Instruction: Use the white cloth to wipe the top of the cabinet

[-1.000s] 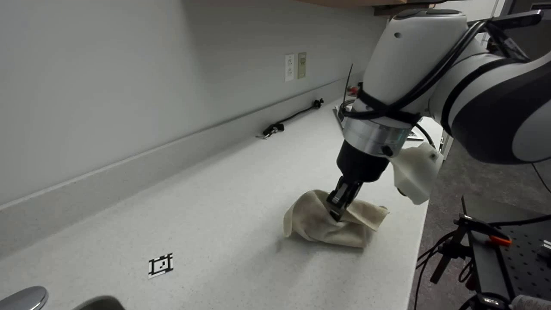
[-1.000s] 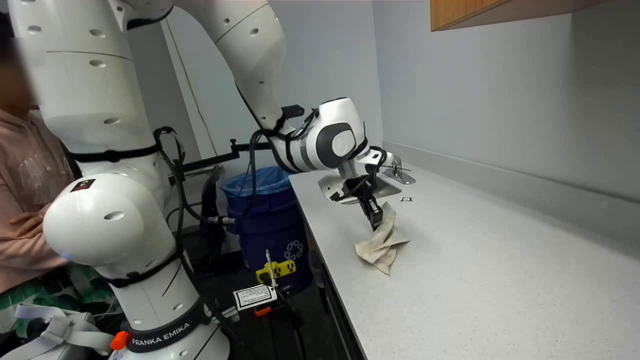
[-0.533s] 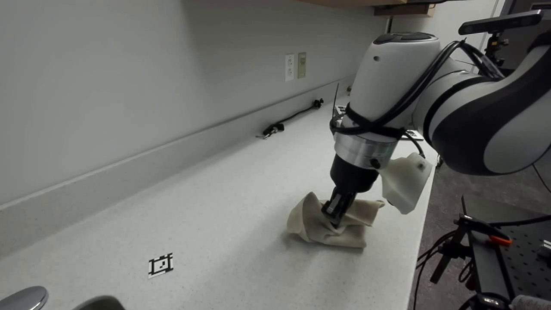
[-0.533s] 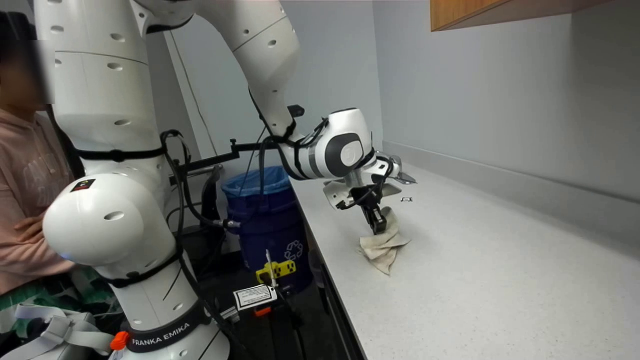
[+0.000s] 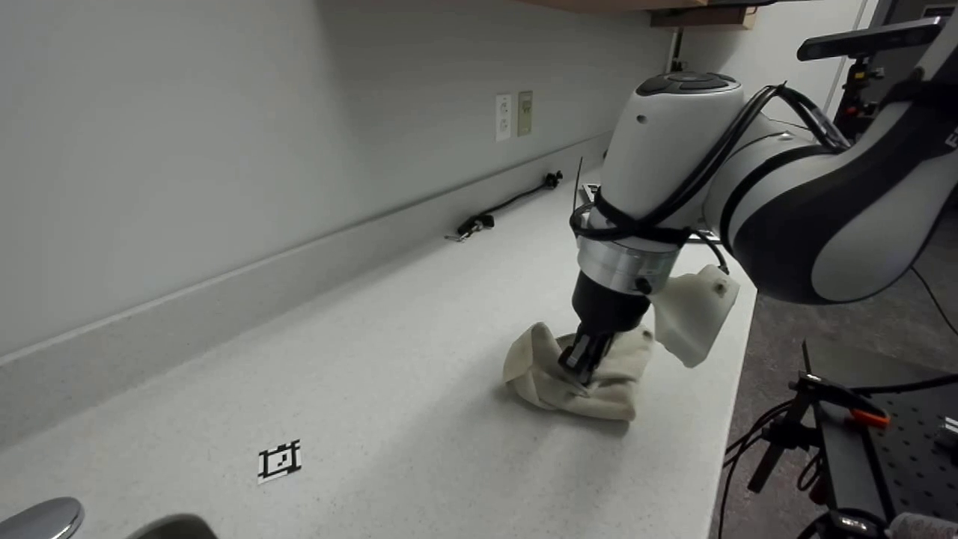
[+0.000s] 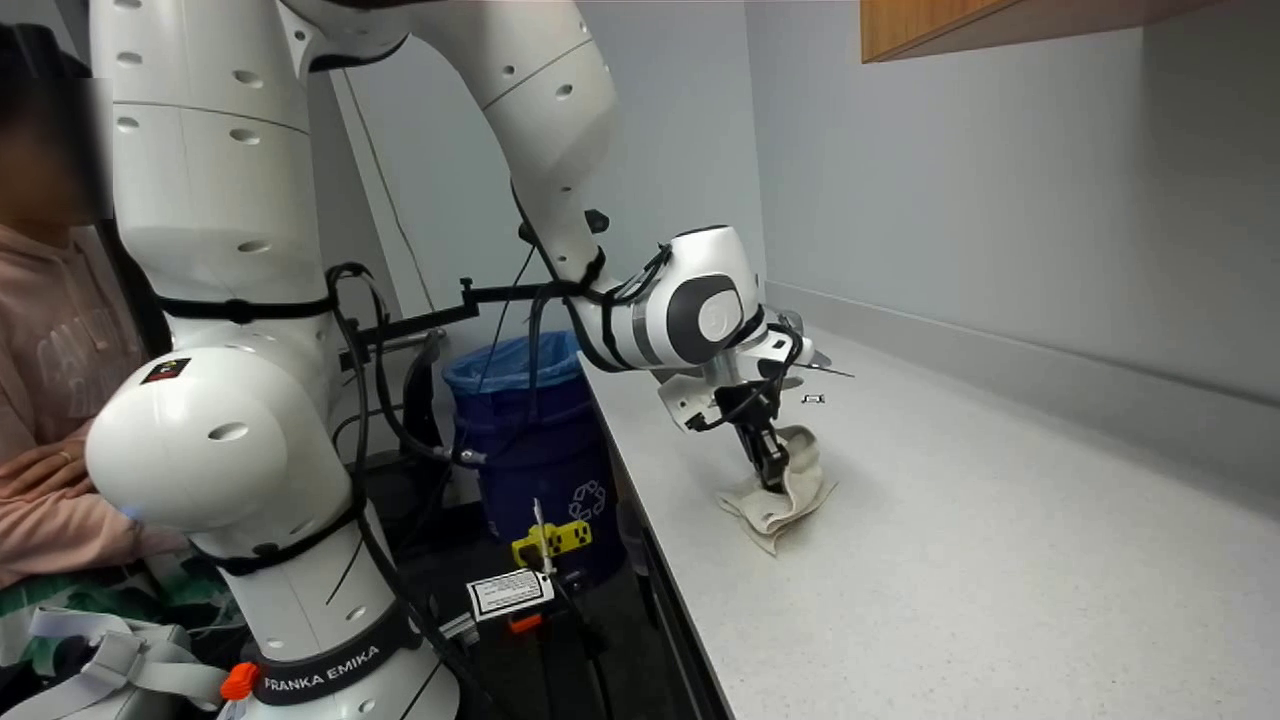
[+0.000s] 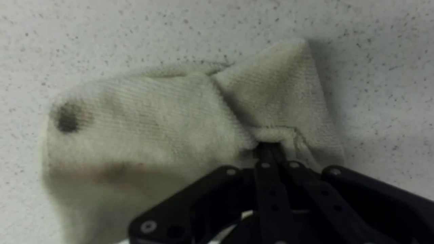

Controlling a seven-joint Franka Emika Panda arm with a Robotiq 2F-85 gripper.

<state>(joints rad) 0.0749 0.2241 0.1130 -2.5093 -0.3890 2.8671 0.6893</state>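
The white cloth is an off-white, crumpled cloth with dark stains. It lies bunched on the white speckled cabinet top in both exterior views. My gripper points down at a tilt into the middle of the cloth. In the wrist view, the fingers are close together and the cloth wraps round their tips. The gripper is shut on a fold of the cloth. The fingertips themselves are hidden by the fold. The cloth's lower side rests on the surface.
A wall with a low ledge runs along the cabinet top. A black cable lies by the wall. A printed marker and a metal faucet part are nearer this camera. An overhead cabinet hangs above. A blue bin stands beyond the edge.
My arm and gripper have moved lower and slightly left in an exterior view, rightward and down in an exterior view. The cloth has bunched more around the fingers and shifted slightly with them.
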